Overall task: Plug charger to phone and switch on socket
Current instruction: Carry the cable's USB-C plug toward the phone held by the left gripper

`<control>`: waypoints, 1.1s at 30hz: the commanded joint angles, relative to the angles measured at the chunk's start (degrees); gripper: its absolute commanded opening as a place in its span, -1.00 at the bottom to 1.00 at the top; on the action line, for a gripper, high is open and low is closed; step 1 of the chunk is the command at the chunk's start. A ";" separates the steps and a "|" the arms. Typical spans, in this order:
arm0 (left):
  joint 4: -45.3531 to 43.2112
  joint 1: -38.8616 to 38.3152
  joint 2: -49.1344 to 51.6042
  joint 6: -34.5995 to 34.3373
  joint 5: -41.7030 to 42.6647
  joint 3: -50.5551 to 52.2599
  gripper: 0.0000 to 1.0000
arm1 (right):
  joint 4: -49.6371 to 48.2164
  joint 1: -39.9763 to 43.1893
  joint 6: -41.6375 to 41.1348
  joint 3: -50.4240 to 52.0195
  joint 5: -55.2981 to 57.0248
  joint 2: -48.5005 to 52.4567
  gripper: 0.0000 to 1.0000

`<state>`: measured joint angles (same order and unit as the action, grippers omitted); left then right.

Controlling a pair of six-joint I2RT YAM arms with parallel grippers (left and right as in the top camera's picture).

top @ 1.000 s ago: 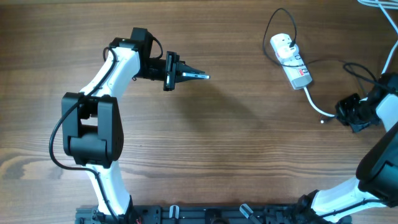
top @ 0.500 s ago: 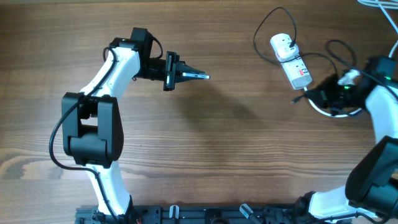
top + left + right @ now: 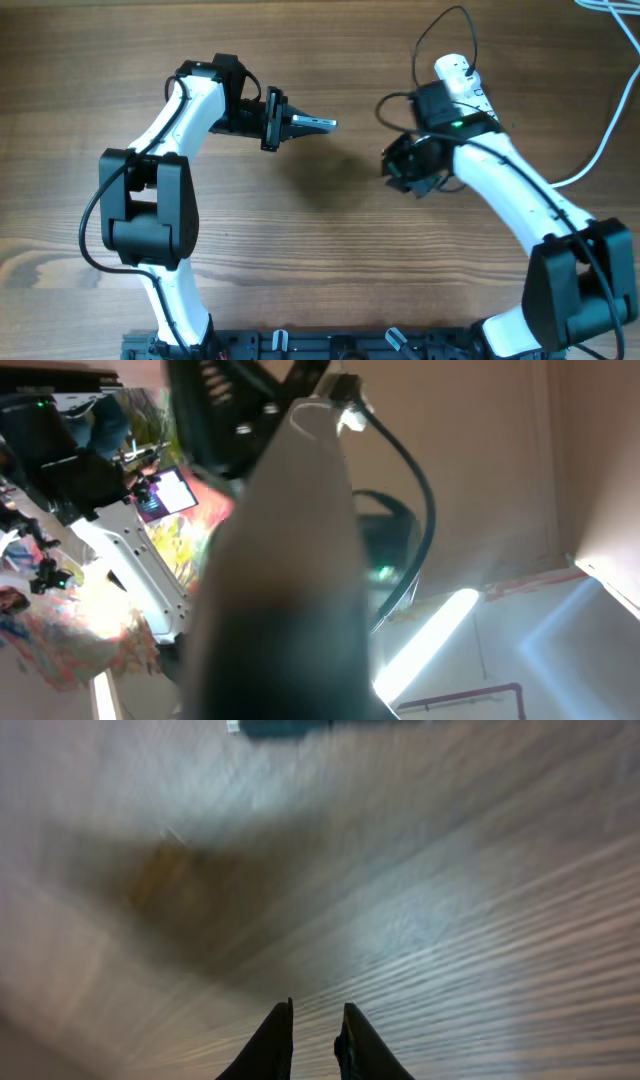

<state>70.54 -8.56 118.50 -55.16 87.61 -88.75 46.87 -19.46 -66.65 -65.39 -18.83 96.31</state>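
Writing: none legible. The socket (image 3: 478, 92) lies at the far right of the surface (image 3: 330, 250). Its markings are too small to read, and the right arm's wrist crosses only its near end.

The charger (image 3: 472, 35) loops as a thin black cable above the socket's far end. A second black loop shows beside the right wrist. I cannot make out where the small end connector is.

A thick white cord (image 3: 607, 140) curves along the right edge and is cut off by the frame.

Left arm: elbow folded, forearm reaching right, wrist level. The left end effector (image 3: 308, 122) is clamped tight on a thin, pale grey-blue flat thing seen edge-on. By its look this is the phone (image 3: 326, 123), held above the surface left of centre. The screen and lettering are turned out of sight.

Left wrist view: badly blurred, with a grey mass filling the middle. A black cable with a small pale connector (image 3: 345, 390) shows at the top; I cannot tell whose it is.

Right arm: stretched diagonally from the lower right, wrist bent over. The right end effector (image 3: 402, 168) points down at bare wood between the socket and the phone.

Right wrist view: the dark fingertips (image 3: 270, 1040) stand a narrow gap apart with nothing between them. The wood is motion-smeared. A dark bar with a pale end (image 3: 285, 726) at the top edge cannot be identified.
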 commanded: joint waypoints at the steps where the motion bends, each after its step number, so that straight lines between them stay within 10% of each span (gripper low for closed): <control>1: 0.26 0.11 -1.53 0.72 2.75 -0.39 -0.92 | -0.35 -4.35 -5.51 0.26 5.18 -0.11 -0.60; 5: 0.22 0.11 -1.53 0.74 2.75 -0.39 -0.92 | -2.86 -4.87 5.88 0.24 12.28 -0.11 -0.17; 7: 0.22 0.11 -1.53 0.74 2.73 -0.39 -0.92 | -4.26 -4.00 18.97 0.24 15.06 -0.11 -0.29; 12: 0.22 0.09 -1.53 0.74 2.73 -0.39 -0.92 | -4.28 -2.21 56.04 0.24 15.41 -0.15 0.24; 21: 0.74 0.04 -1.62 2.34 2.75 -0.39 -0.92 | -13.51 -2.21 91.14 0.26 26.03 2.91 0.11; 27: 4.09 0.46 -1.92 5.46 2.75 -0.39 -0.92 | -14.71 0.37 96.04 0.26 21.97 10.40 0.15; 33: 4.07 1.07 -1.92 5.49 2.75 -0.39 -0.92 | -12.92 3.80 96.02 0.26 14.62 15.74 -0.35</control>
<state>74.39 -8.16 118.48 -51.00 87.85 -88.75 32.36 -16.14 28.29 -65.41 -0.30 109.03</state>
